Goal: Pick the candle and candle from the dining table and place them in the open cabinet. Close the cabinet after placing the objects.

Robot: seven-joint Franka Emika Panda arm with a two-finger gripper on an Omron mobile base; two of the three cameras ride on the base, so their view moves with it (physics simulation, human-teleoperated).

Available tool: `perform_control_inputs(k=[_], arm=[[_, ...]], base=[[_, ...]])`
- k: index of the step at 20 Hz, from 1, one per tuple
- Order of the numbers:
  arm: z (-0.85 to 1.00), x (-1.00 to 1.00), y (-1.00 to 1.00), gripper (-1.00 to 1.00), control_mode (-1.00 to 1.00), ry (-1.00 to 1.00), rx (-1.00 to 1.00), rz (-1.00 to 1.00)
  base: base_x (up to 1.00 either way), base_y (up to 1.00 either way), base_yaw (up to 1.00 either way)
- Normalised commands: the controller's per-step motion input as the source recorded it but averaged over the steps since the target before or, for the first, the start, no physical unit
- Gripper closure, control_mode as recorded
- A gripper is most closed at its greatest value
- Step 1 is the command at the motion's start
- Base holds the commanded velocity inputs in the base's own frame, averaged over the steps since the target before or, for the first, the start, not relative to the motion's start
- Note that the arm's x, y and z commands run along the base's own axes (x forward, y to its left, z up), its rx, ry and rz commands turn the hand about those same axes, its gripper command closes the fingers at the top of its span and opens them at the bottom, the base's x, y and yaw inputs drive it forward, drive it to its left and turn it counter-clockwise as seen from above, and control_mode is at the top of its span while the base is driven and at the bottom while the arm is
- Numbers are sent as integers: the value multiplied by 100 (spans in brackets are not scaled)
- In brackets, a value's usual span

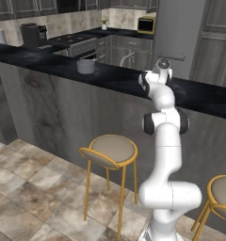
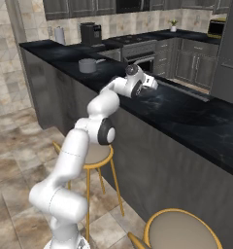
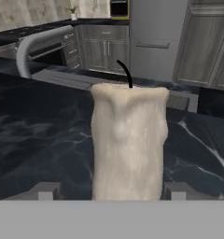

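Note:
A cream-beige lumpy candle [image 3: 128, 140] with a curved black wick stands upright on the glossy black dining table [image 3: 39, 130], close in front of the hand camera. My gripper [image 3: 111, 191] is down at the tabletop with one finger on each side of the candle. The right fingertip [image 3: 177, 190] is almost against the wax. The left fingertip [image 3: 45, 190] stands clearly off it, so the jaws are open around the candle. In the base views the hand [image 1: 163, 66] [image 2: 150, 82] reaches over the dining table [image 1: 49, 61] [image 2: 186, 116] and hides the candle.
A grey round pot [image 1: 86, 66] [image 2: 87, 65] sits on the counter to the left of the hand. Yellow-legged stools [image 1: 110, 149] [image 2: 184, 233] stand in front of the counter. Behind it are a curved faucet [image 3: 34, 44] and grey wall cabinets [image 2: 79, 7] with shut doors.

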Motion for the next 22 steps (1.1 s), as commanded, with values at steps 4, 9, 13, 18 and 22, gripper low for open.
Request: perform_control_inputs(k=[4,9,13,18,22], arm=[[-2,-4,0,100,-100,0,0,0],[-5,-91,-2,100,-100,-10,0,0],[-31,-100,-1,100,-100,-22,1,0],[-71,-100,8,100,-100,-24,0,0],[-74,-100,24,100,-100,-29,0,1]], base=[[0,0,0],[0,0,0],[0,0,0],[0,0,0],[0,0,0]])
